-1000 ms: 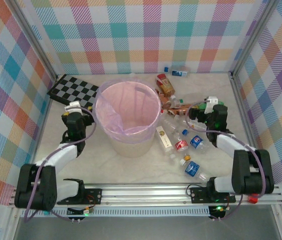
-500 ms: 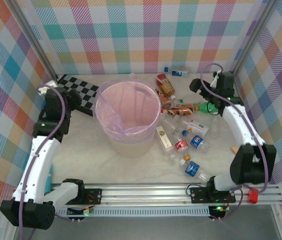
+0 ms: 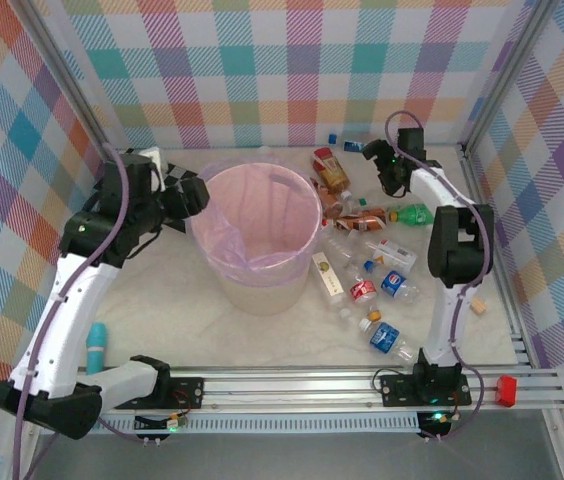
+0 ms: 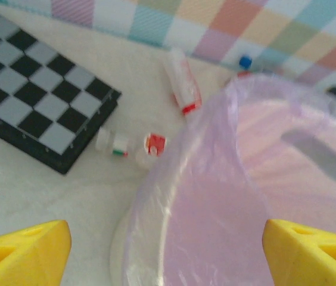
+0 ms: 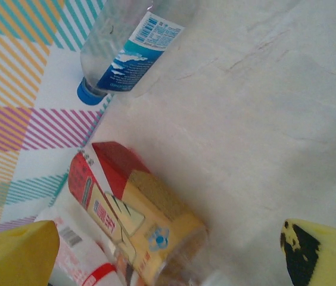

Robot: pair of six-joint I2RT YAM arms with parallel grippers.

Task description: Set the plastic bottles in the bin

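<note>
Left side first: my left gripper [image 4: 167, 241] hangs right over the left rim of the bin [image 4: 233, 89]. Its yellow fingers [image 4: 25, 259] are spread wide with nothing caught between them, just the lilac bag [image 4: 204, 202] and the pale pink inside of the bin below. The bin stands upright mid-table, and off its left side lies the checkerboard [image 4: 31, 113]. One little bottle lies just beside the board's corner, close to the bin's wall. A longer red-labelled bottle [image 4: 180, 83] lies further out toward the checked wall [image 4: 215, 24].

Over to the right: my right gripper [image 5: 169, 241] is up at the far end of the table [image 5: 263, 119], jaws wide apart, holding nothing. To the left of it the red-and-yellow bottle [image 5: 138, 220] lies on its side, neither finger closed on it. Beyond that, a clear blue-capped bottle [image 5: 126, 47] lies with its cap against the foot of the wall. From above, the other bottles [image 3: 362, 290] lie scattered on the table right of the bin, the green bottle [image 3: 414, 213] among them, none in my grip.
</note>
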